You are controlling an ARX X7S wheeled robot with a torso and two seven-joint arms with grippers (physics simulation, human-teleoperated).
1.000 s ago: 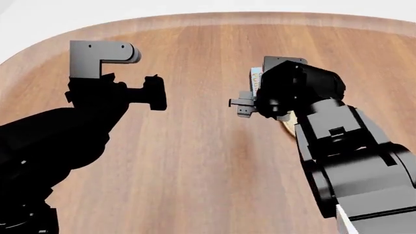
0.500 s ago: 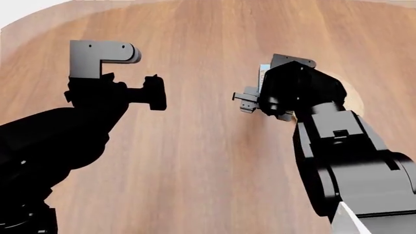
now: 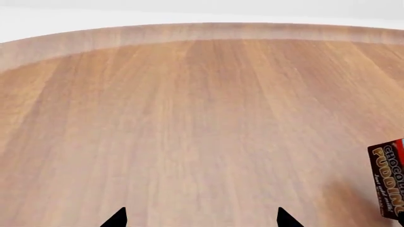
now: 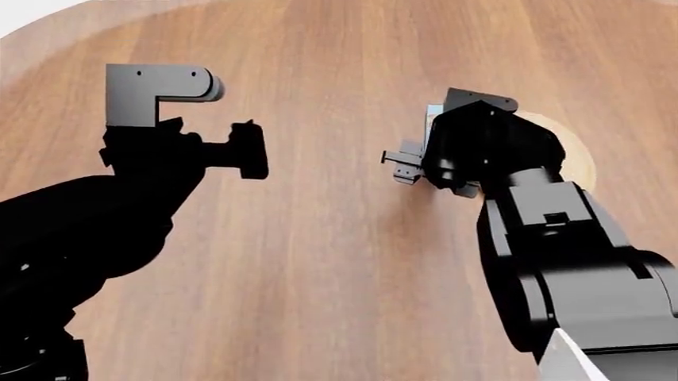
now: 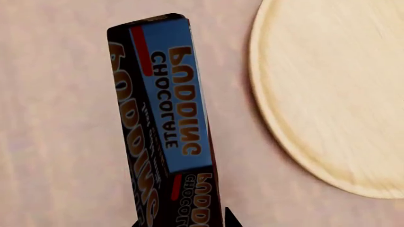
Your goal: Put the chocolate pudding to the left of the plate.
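My right gripper point(image 5: 180, 222) is shut on the chocolate pudding point(image 5: 167, 118), a dark brown carton with a light blue band and red edges. The carton reaches out from the jaws over bare wood, just beside the rim of the light-tan plate point(image 5: 334, 94). In the head view only a sliver of the carton point(image 4: 430, 119) shows past my right wrist point(image 4: 482, 151), and the plate point(image 4: 572, 151) is partly hidden behind that arm. My left gripper point(image 3: 202, 222) is open and empty over the table, and the carton point(image 3: 388, 177) shows at the edge of its view.
The wooden table point(image 4: 317, 262) has a rounded far edge point(image 3: 202, 33) with white floor beyond. My left arm point(image 4: 106, 222) fills the head view's left side, with its gripper point(image 4: 252, 151) raised.
The head view has shifted, so the table's far edge has mostly left it and more of the plate shows. My right gripper still holds the carton, now slightly farther right. The left arm has barely moved.
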